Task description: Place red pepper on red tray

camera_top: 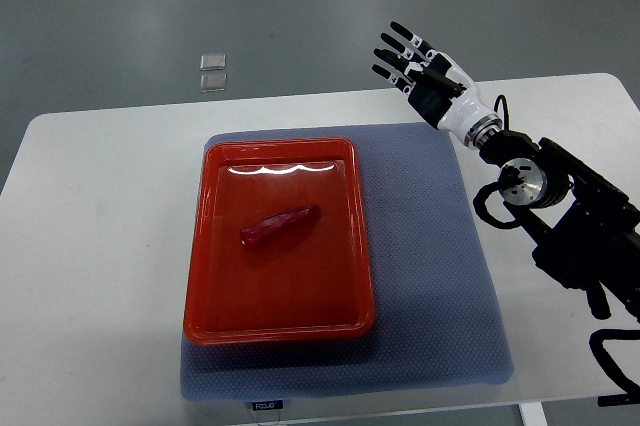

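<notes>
The red pepper [279, 226] is lying inside the red tray [210, 321], near its middle, tilted with one end toward the far right. The tray is sitting on a blue mat [430, 246] on the white table [90, 246]. The right hand [425, 71] is hovering beyond the mat's far right corner, fingers [398, 49] spread, holding nothing.
</notes>
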